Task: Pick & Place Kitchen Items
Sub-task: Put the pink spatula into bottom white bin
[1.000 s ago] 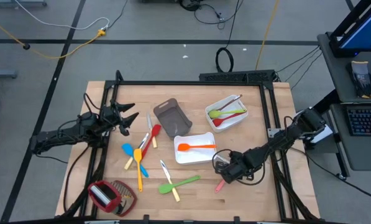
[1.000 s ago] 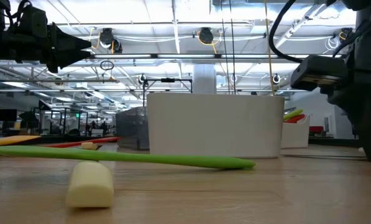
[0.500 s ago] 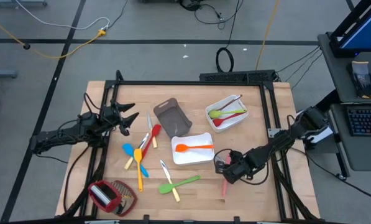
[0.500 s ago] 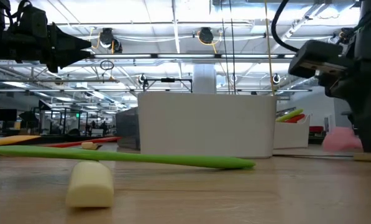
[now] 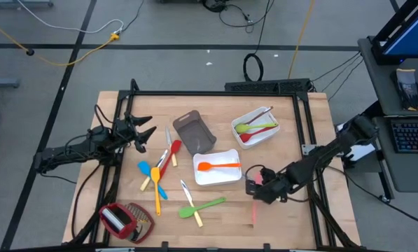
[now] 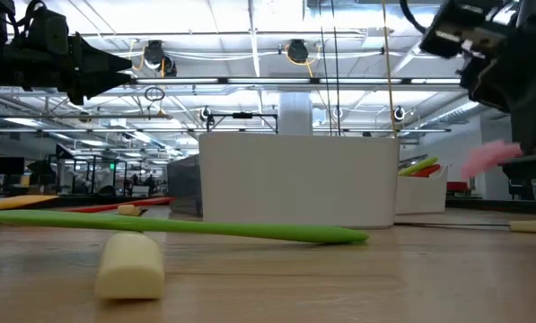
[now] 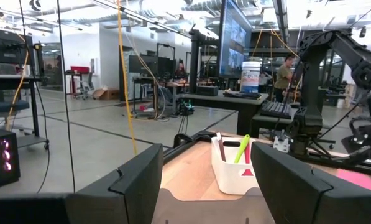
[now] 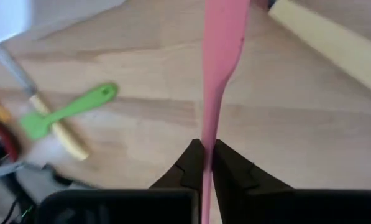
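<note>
From above, the right gripper point(image 5: 254, 185) sits near the table's front right, just right of a white tray point(image 5: 219, 178) holding an orange spoon point(image 5: 219, 165), with a pink spatula point(image 5: 253, 212) hanging from it toward the table's front edge. The left gripper point(image 5: 144, 131) waits over the table's left side, fingers spread, near a grey-brown tray point(image 5: 194, 132). A second white tray point(image 5: 263, 133) at the back right holds green and red utensils, and a green spatula point(image 5: 207, 206) lies in front of the first tray. At table height, the green spatula point(image 6: 178, 227) lies across the foreground before the white tray point(image 6: 299, 181), and the pink spatula point(image 6: 490, 158) is off the wood at the right. In the right wrist view, the fingers point(image 8: 191, 165) are clamped on the pink spatula point(image 8: 221, 56). In the left wrist view, the two fingers point(image 7: 132, 180) stand well apart, empty.
</note>
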### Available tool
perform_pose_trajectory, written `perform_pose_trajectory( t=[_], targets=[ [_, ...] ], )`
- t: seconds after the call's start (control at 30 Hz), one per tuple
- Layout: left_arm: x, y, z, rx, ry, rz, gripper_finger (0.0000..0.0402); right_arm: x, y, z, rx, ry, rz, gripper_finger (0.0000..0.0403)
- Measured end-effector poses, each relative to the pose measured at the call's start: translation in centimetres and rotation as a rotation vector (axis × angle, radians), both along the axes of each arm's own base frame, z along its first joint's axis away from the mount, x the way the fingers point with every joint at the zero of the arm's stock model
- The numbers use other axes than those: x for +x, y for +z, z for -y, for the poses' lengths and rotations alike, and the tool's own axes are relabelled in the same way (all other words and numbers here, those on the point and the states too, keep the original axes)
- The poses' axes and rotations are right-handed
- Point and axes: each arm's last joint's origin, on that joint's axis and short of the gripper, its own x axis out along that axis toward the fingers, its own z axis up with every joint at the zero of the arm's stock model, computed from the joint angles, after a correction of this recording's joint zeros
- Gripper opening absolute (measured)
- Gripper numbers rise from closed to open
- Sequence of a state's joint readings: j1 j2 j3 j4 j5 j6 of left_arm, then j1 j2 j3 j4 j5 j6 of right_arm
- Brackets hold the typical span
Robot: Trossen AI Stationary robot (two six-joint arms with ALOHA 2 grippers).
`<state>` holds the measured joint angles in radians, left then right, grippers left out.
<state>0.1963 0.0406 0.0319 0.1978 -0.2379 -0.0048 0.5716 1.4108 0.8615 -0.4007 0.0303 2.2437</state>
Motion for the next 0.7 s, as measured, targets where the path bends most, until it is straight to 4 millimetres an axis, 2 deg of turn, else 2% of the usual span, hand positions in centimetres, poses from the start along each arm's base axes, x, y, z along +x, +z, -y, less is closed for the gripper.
perform_pose_trajectory(
  t=[0.2, 0.43, 0.7],
  targets=[
    [0.0, 0.0, 0.0, -0.002, 0.000, 0.001, 0.0250, -0.8, 2.4, 0.6, -0.044, 0.153, 0.135, 0.0009],
    [0.0, 0.0, 0.0, -0.003, -0.001, 0.001, 0.0250, -1.1, 4.6, 2.4, -0.297, 0.315, 0.336, 0.0009],
    [0.0, 0.0, 0.0, -0.003, -0.001, 0.002, 0.0250, -0.3, 5.6, 5.7, -0.535, 0.465, 0.416, 0.0009]
  ],
)
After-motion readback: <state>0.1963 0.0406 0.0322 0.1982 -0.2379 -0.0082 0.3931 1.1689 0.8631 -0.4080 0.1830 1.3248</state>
